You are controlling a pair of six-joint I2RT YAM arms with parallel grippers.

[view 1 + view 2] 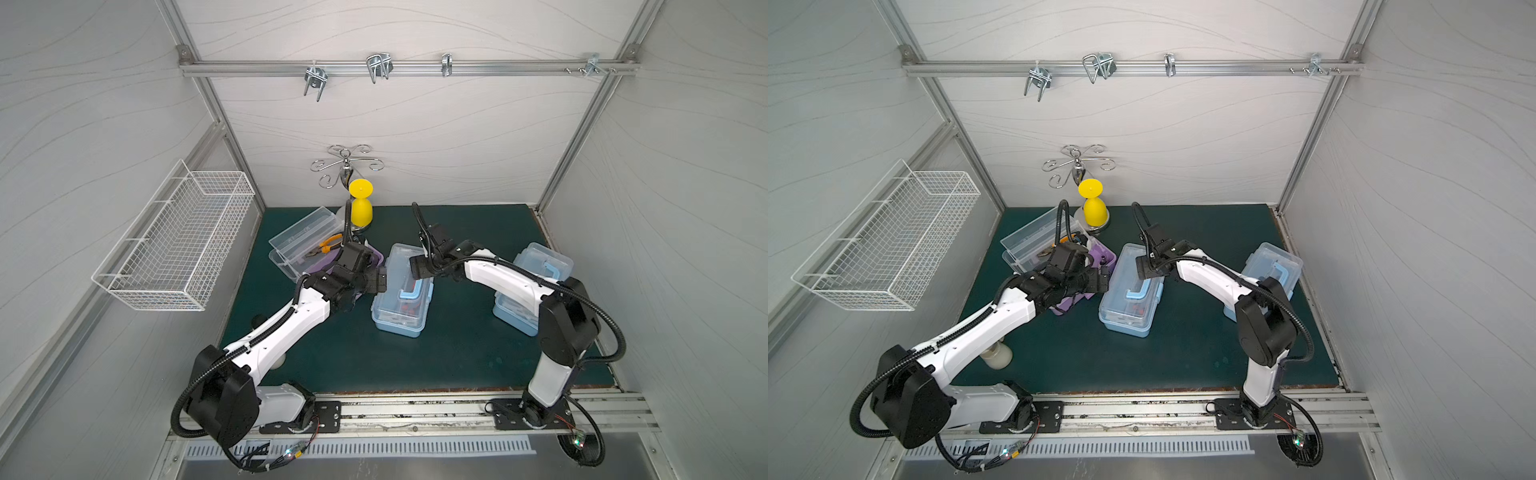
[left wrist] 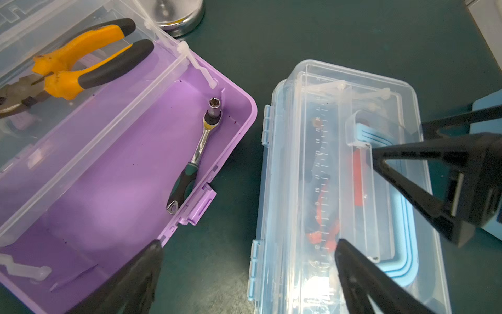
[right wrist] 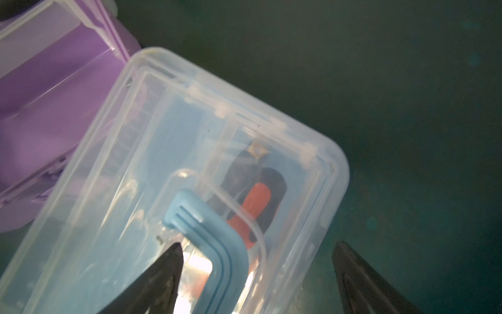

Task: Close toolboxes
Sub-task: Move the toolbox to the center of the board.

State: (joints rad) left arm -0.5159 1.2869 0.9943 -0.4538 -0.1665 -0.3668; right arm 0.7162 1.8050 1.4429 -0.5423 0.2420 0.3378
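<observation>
The purple toolbox [image 2: 114, 174] stands open with its clear lid [image 1: 303, 226] tipped back. A clear tray [image 2: 89, 108] holding orange pliers [image 2: 81, 65] rests on it, and a ratchet wrench [image 2: 195, 157] lies inside. Beside it, the middle light blue toolbox [image 1: 395, 316] has its clear lid down and its blue handle [image 3: 206, 233] flat. My left gripper [image 2: 247, 258] is open, spanning the gap between these two boxes. My right gripper [image 3: 256, 261] is open just above the blue box's lid, straddling the handle. My right arm partly hides the third, light blue toolbox [image 1: 540, 259] at the right.
A white wire basket [image 1: 174, 237] hangs on the left wall. A yellow cup [image 1: 360, 203] sits upside down on a chrome stand [image 1: 345, 166] behind the purple box. Metal hooks [image 1: 378, 66] hang from the back rail. A white round object [image 1: 996, 357] lies under my left arm.
</observation>
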